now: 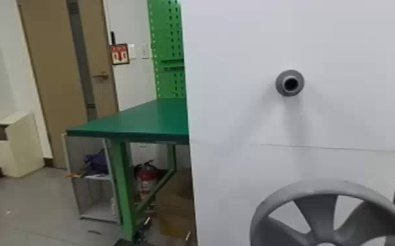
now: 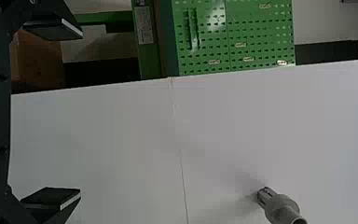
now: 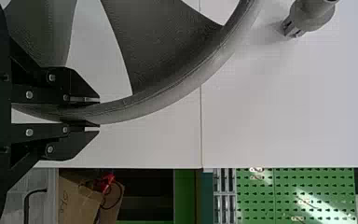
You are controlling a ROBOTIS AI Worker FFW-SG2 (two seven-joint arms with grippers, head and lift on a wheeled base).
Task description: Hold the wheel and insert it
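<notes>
The right gripper (image 3: 98,113) has its fingers closed on the rim of the grey wheel (image 1: 322,212), which is in front of the white panel (image 1: 232,72), below and apart from the protruding grey peg (image 1: 280,83). The left gripper (image 2: 80,114) has its fingers spread wide with nothing between them, facing the panel.
</notes>
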